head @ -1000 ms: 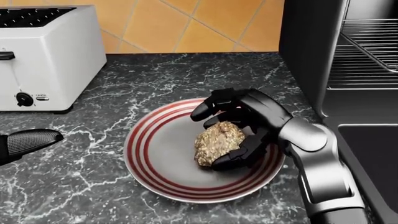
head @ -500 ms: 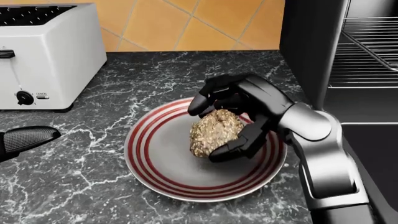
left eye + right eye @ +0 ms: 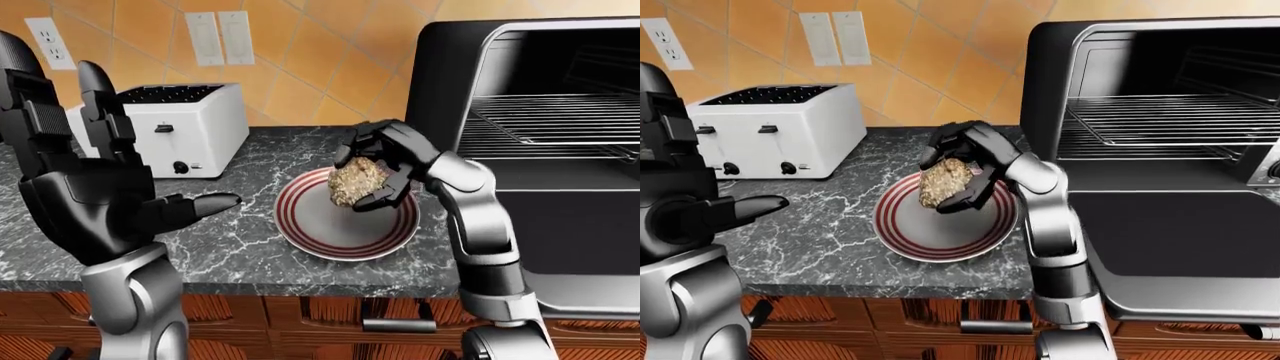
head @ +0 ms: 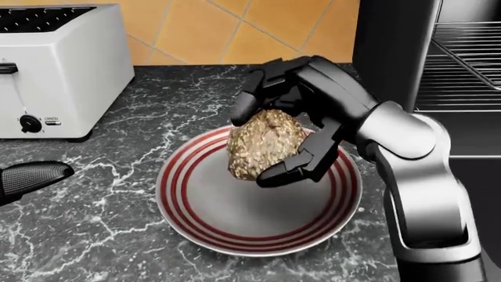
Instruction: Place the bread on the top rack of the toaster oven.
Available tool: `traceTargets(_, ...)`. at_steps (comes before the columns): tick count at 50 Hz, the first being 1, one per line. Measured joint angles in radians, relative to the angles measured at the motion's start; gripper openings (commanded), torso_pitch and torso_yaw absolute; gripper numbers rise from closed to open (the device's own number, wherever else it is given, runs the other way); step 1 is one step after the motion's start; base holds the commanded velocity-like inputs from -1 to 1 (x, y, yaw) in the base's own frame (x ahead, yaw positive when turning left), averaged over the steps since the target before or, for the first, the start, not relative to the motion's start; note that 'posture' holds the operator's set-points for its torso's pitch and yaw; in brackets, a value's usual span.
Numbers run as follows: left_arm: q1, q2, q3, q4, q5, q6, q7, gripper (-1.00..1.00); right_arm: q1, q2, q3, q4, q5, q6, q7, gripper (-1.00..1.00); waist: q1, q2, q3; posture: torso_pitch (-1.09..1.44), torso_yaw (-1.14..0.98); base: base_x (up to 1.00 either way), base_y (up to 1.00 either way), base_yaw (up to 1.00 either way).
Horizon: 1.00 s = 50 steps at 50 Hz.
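Already clear of the plate [image 4: 195, 217], the bread [image 4: 265, 143], seemingly a light, crumbly lump, sat clasped around its middle by the right hand [image 4: 301, 114]; the left hand [image 3: 95, 172] stayed spread, holding nothing.

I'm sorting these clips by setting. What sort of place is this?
A simulated home kitchen, most likely: a dark marble counter against orange wall tiles holds a white toaster and an open toaster oven, with wooden cabinets below.
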Motion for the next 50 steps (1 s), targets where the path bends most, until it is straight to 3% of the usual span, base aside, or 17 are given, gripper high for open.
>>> traceTargets(50, -0.001, 0.000, 0.001, -0.003, -0.002, 0.004, 0.002, 1.00, -0.085, -0.057, -0.001, -0.630, 0.065, 0.517, 0.016, -0.69, 0.000, -0.003, 0.008, -0.33, 0.00, 0.00, 0.00, 0.00)
